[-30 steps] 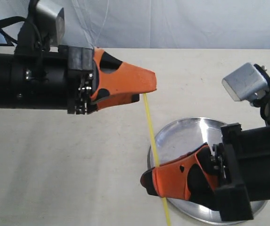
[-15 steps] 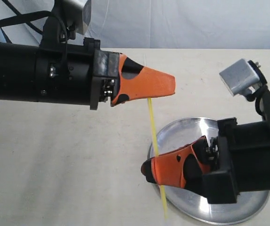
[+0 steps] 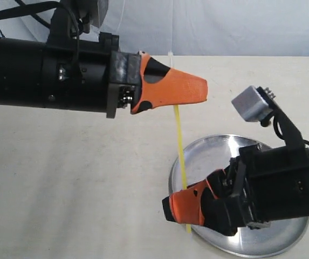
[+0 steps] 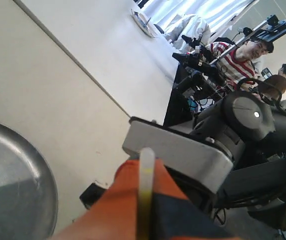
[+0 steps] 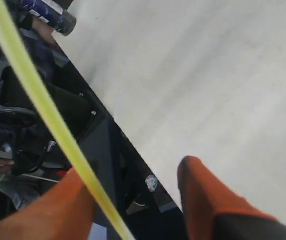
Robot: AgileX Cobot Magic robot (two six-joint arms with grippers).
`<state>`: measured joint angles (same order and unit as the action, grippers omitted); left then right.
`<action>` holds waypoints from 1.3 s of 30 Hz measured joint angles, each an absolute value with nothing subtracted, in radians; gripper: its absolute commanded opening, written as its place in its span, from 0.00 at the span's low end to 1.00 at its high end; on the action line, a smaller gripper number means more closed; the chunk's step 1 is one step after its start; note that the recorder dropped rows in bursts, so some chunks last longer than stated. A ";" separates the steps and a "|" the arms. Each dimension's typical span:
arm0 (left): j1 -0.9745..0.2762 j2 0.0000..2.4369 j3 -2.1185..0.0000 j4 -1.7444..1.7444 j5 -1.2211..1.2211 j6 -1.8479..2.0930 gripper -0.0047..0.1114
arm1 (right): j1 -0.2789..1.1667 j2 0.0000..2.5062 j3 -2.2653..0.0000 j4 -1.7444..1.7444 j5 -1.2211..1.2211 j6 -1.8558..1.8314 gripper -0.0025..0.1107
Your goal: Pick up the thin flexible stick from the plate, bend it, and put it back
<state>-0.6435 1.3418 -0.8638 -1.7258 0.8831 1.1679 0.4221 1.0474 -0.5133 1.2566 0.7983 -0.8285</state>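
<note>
The stick (image 3: pixel 182 156) runs twelve to six, top clenched in the left hand (image 3: pixel 199 90), bottom against the released right hand (image 3: pixel 170 209).

Tabletop (image 3: pixel 62 178) lies open left of the plate (image 3: pixel 213 142) and stick (image 3: pixel 179 135).

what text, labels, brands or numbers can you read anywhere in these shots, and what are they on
No text can be read in any view.
Small round mark in the right wrist view: too blurred to read.
No print shows on the left tool, the right tool, the thin flexible stick, the plate or the grey camera box.
</note>
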 measured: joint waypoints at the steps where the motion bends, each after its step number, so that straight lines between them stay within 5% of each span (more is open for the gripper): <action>1: -0.651 1.342 -0.869 -1.726 0.870 1.170 0.04 | 0.422 1.058 -0.513 1.269 0.807 -0.828 0.22; 3: -0.661 1.342 -0.874 -1.726 0.844 1.183 0.04 | 0.422 1.071 -0.513 1.283 0.825 -0.843 0.02; 16: -0.679 1.344 -0.889 -1.618 0.693 1.195 0.04 | 0.423 0.921 -0.509 1.304 0.829 -0.908 0.01; 25: -0.679 1.341 -0.907 -1.736 0.829 1.206 0.04 | 0.423 0.787 -0.507 0.947 0.715 -0.597 0.01; 39: -0.855 1.453 -1.002 -1.584 0.576 1.254 0.04 | 0.423 0.836 -0.528 1.290 0.896 -0.912 0.01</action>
